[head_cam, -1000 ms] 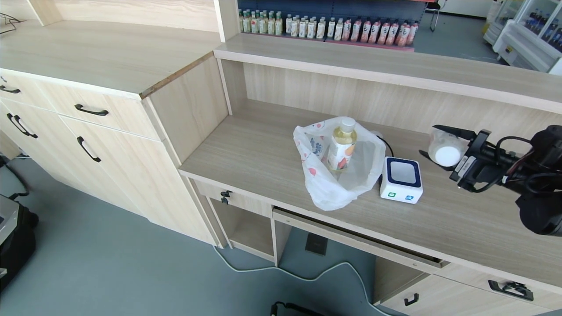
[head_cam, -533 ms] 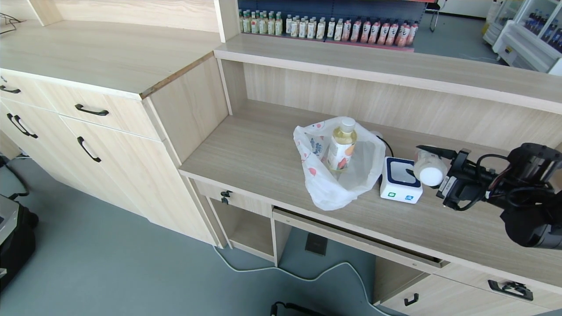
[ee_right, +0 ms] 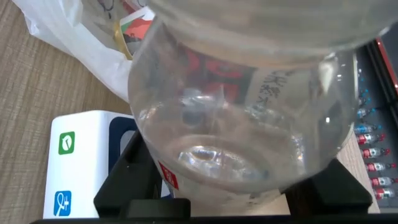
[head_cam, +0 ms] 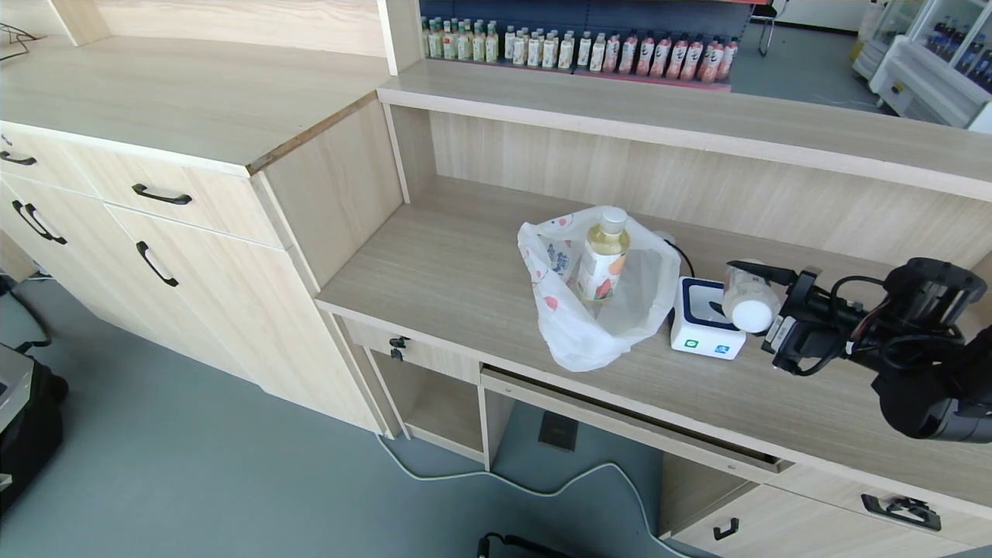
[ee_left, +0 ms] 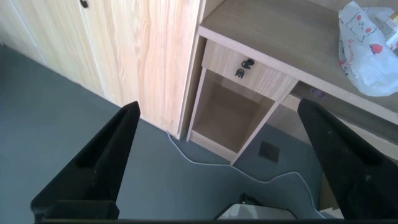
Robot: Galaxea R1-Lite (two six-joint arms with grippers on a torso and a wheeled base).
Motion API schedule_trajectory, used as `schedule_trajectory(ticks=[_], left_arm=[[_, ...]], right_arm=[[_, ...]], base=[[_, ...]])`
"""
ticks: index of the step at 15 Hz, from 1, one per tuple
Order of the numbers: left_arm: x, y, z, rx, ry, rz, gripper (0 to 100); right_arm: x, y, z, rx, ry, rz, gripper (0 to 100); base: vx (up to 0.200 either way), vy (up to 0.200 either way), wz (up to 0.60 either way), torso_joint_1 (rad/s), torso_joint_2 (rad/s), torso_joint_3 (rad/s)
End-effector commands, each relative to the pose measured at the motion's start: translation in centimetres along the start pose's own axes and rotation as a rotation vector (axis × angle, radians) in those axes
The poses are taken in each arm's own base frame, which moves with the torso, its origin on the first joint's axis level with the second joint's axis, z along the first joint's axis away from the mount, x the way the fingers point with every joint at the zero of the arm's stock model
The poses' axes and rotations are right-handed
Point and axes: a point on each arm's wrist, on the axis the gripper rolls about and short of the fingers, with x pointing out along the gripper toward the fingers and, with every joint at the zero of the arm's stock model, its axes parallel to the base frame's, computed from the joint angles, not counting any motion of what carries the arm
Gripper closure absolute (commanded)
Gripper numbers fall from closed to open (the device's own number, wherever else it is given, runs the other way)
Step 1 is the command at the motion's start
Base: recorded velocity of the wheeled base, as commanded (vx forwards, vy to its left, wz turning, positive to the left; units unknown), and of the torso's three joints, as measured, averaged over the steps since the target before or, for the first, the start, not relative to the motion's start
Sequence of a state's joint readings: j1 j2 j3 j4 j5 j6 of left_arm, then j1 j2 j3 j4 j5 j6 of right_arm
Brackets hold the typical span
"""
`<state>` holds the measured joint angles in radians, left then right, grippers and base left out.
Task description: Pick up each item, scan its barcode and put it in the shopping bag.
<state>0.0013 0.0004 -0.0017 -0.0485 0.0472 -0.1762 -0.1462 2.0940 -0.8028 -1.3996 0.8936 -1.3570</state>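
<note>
Head view: right hand (head_cam: 730,287) has brought bottle (head_cam: 753,311) over scanner (head_cam: 695,328).

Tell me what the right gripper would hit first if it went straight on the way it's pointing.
Probably the shopping bag: the right gripper, shut on a clear bottle, points across the scanner toward it. Height is unclear, so the scanner could come first.

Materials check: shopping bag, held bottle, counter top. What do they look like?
The shopping bag looks like thin plastic film: translucent white, crumpled, printed. The held bottle is probably clear rigid plastic: glossy, see-through, with bright highlights on its base. The counter has a pale matte wood grain, either laminate or veneer; I cannot tell which.
</note>
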Motion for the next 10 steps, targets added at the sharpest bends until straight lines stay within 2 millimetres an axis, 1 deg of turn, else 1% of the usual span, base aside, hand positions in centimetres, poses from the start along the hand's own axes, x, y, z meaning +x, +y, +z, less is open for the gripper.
schedule_trajectory(ticks=[1,4,10], left_arm=[[0.0,0.0,0.0,0.0,-0.001,0.0,0],[0.0,0.0,0.0,0.0,-0.001,0.0,0],[0.0,0.0,0.0,0.0,-0.001,0.0,0]], right_arm=[[0.4,0.2,0.0,-0.001,-0.009,-0.001,100],[1.2,0.2,-0.2,-0.016,-0.026,-0.019,100],[1.8,0.9,-0.7,-0.015,-0.033,-0.016,100]], base=[[0.0,0.0,0.0,0.0,0.0,0.0],[0.0,0.0,0.0,0.0,0.0,0.0],[0.0,0.0,0.0,0.0,0.0,0.0]])
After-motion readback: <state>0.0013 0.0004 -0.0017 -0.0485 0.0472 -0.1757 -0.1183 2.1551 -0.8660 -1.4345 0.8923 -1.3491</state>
